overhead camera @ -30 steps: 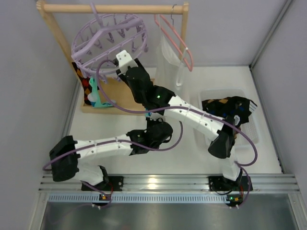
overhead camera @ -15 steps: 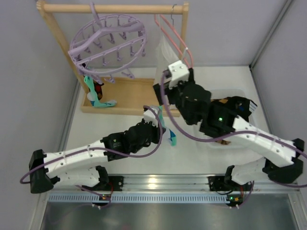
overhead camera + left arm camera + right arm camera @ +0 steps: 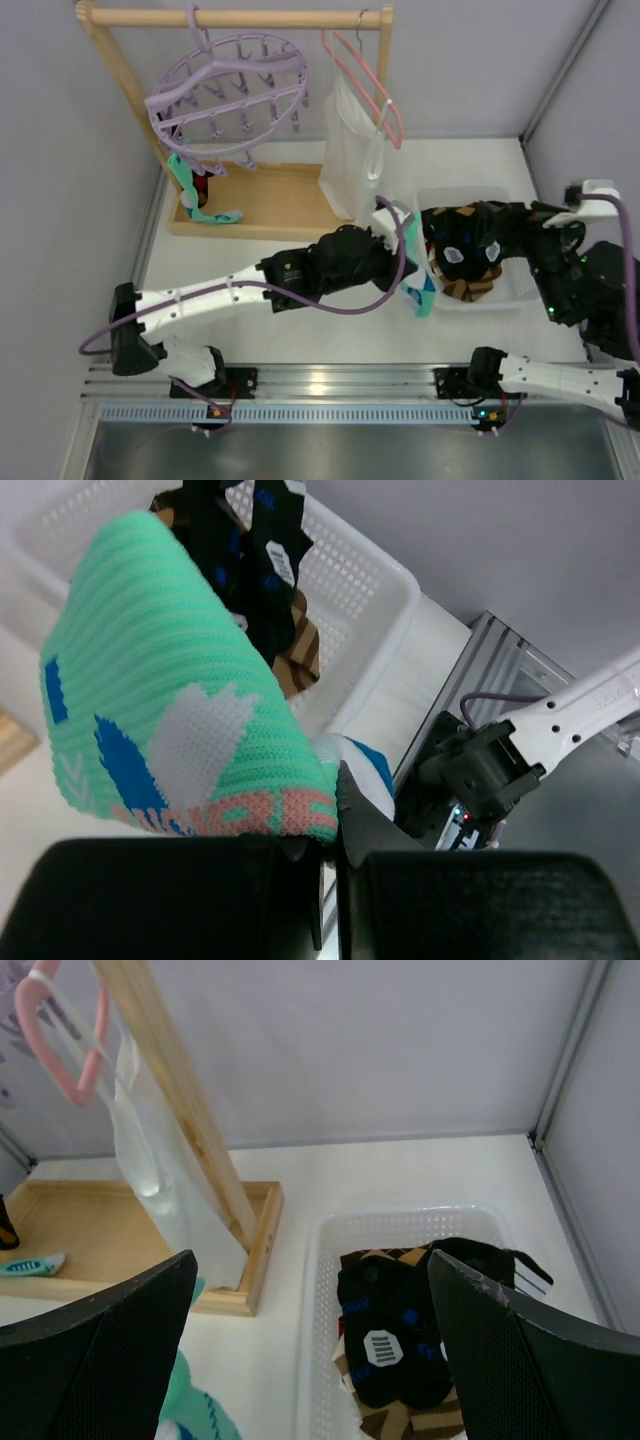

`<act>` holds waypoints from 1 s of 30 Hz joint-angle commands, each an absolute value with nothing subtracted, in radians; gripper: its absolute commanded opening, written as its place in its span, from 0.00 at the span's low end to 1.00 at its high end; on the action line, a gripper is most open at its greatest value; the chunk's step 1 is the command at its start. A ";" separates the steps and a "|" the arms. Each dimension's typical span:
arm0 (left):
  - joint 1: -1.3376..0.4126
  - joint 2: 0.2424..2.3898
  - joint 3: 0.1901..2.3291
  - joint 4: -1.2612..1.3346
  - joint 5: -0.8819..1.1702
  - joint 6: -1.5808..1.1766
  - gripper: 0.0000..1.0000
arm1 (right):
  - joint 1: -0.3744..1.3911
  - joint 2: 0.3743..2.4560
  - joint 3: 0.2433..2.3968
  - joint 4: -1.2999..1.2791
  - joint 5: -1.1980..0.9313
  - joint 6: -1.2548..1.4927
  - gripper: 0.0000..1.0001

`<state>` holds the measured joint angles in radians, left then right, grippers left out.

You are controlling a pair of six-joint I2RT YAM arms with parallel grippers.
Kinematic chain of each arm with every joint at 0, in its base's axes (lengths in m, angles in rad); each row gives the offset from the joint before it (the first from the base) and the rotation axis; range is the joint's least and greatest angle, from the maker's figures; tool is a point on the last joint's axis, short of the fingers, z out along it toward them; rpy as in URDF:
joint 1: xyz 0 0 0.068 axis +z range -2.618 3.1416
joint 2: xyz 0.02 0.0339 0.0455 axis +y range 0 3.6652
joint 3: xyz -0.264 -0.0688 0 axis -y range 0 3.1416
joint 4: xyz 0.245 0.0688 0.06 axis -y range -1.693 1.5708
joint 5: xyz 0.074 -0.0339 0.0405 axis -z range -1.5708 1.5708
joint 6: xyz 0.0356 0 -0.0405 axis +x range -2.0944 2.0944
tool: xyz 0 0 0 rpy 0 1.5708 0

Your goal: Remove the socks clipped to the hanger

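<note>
Overhead, the teal sock dangles; closer, left jaws pinch it, right jaws gape.

A lab test booth: grey panel walls, aluminium rail.

Both arms are white tubular plastic links joined by bulky black joint housings, each with a thin purple cable running back from the jaws. On the right gripper the broad black fingers carry a fine mesh texture, with pale scuffs along one edge; the left gripper has smooth matte black fingers
</note>
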<state>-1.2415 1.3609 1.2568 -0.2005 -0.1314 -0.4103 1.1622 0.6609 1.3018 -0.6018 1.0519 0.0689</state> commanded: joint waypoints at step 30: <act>-1.000 2.422 2.255 -0.310 0.244 -0.278 0.16 | 1.167 0.554 1.236 -0.706 1.141 0.261 0.99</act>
<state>-1.0080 2.5237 2.2135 -0.2844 0.2241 -0.2558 1.1622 0.5480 1.2453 -0.7334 1.1465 0.2371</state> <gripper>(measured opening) 0.135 0.993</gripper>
